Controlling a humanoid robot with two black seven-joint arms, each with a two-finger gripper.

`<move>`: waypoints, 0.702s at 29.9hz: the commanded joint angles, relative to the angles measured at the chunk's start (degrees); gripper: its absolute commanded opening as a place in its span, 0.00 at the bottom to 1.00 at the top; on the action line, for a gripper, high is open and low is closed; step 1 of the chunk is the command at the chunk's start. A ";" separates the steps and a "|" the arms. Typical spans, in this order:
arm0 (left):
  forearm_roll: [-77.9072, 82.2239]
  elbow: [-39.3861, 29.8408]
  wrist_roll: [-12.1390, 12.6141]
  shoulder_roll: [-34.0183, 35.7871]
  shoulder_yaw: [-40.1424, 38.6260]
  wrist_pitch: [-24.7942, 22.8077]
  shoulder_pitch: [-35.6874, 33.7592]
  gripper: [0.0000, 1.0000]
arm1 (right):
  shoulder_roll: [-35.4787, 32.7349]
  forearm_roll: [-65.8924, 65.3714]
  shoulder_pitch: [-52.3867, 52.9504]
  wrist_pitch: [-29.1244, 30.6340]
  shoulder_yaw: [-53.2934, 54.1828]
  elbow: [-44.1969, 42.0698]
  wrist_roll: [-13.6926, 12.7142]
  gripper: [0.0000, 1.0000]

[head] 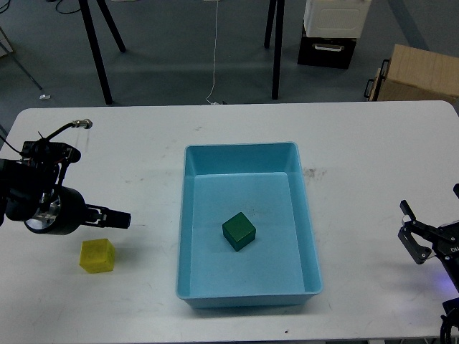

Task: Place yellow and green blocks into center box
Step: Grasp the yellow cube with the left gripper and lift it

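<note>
The yellow block lies on the white table at the left front. The green block lies inside the light blue centre box, near its middle. My left gripper points right, just above and slightly right of the yellow block and apart from it. Its fingers show as one thin dark bar, so I cannot tell their state. My right gripper is at the right edge of the table, open and empty.
Beyond the table's far edge are black stand legs, a black and white case and a wooden cabinet. A thin cable loop sticks up from my left arm.
</note>
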 commanded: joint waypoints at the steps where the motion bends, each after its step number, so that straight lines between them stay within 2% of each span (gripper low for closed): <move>1: 1.09 1.57 0.08 -0.27 -3.05 -0.01 3.90 1.00 | -0.08 -0.10 -0.07 -0.02 -0.01 -0.01 -0.03 0.99; 9: 1.35 2.72 0.26 -0.27 -3.05 -0.01 6.10 1.00 | -0.08 -0.10 -0.07 -0.02 -0.01 0.08 -0.03 0.99; 18: 2.67 2.28 2.19 0.17 -3.14 -0.01 8.65 1.00 | -0.08 -0.10 -0.25 -0.02 -0.09 -0.01 -0.03 0.99; 19: 2.67 2.19 2.63 0.25 -3.14 -0.01 8.65 0.98 | -0.08 -0.19 -0.25 0.06 -0.09 -0.01 -0.03 0.99; 20: 2.67 2.10 3.42 0.26 -3.22 -0.01 8.65 0.87 | -0.08 -0.19 -0.25 0.07 -0.09 -0.01 -0.03 0.99; 21: 2.67 2.10 4.55 0.34 -3.23 -0.01 8.48 0.61 | -0.08 -0.19 -0.25 -0.02 -0.09 -0.01 -0.03 0.99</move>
